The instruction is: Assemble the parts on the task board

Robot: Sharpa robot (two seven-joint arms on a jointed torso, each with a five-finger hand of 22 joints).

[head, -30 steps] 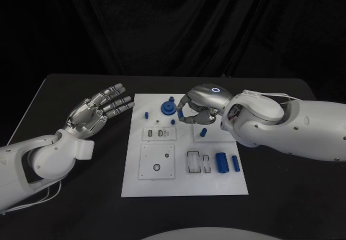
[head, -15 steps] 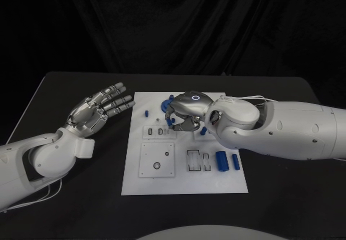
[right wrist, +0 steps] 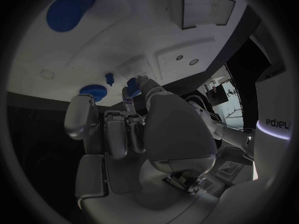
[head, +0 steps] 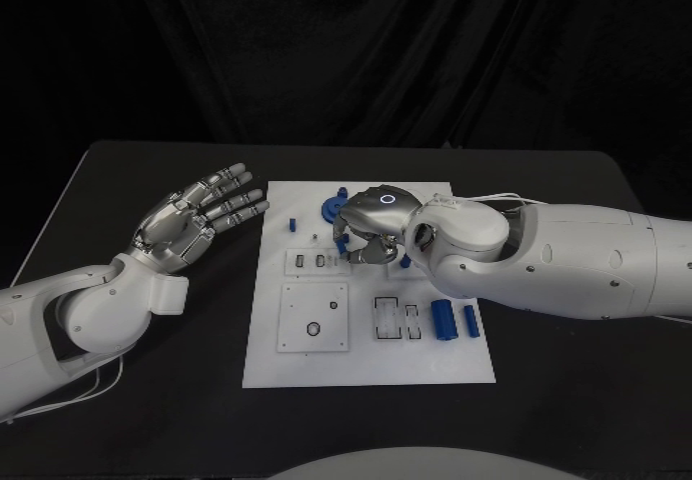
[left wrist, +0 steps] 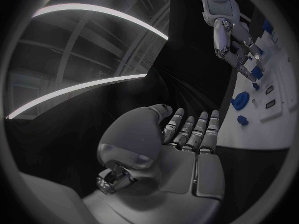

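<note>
**Small blue parts: light, hard, slick, best pinched at the sides**

Toward the near right of the task board (head: 433, 365), lying flat side by side: two blue cylinders (head: 443, 322), just beside a pair of empty slots (head: 389, 322). Likely light, stiff plastic, smooth enough to roll or slip. Best taken across the middle of the barrel with a thumb-and-finger pinch, not by the ends. Not fragile by the look, but easily flicked off the board by a stray finger.

Left of the slots, a square white plate with an oval hole (head: 313, 320). Beyond it, a smaller plate with narrow recesses (head: 317, 263).

Over the middle of the board, toward its far edge: right robot hand (head: 368, 238), fingers curled downward, with a short blue peg (right wrist: 132, 87) at the fingertips. Most likely pinched. Such a peg would want a grip high on its shaft, kept upright, with little force.

Near the far edge, a round blue gear-like piece (head: 335, 210), standing on the board; wider, so probably easier to hold by its rim. A small blue stud (head: 291, 226) near the far left corner, apart from the rest.

Above the bench (head: 144, 170) off the board's left edge: left robot hand (head: 195, 220), palm sideways, fingers spread, holding nothing.
</note>
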